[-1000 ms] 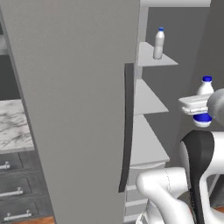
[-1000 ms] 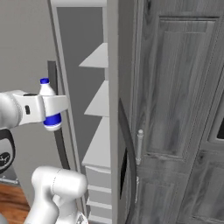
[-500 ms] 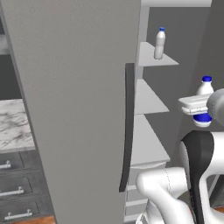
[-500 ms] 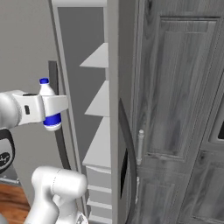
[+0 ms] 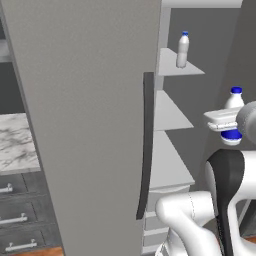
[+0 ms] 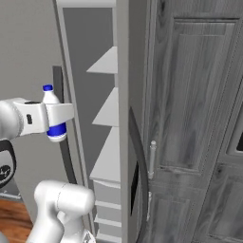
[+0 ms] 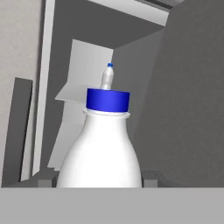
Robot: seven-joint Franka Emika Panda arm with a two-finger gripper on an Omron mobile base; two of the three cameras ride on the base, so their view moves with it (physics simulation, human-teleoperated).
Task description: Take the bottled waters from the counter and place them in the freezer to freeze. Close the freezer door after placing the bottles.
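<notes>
Even, flat rendered light, soft shading, no glare, slightly coarse edges.

The held bottle [image 5: 233, 100] is half hidden by the tool [image 5: 227, 121]; its label band plainly shows

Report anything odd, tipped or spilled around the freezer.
Nothing stands out. One bottle stands upright on the freezer's top shelf; the gripper holds the second bottle upright outside the open freezer door. No spill shows.

Freezer [image 5: 220, 45] open, white shelves [image 5: 170, 112] stacked inside; 1 tall bottle [image 5: 183, 49] upright on top shelf [image 5: 176, 66].
</notes>
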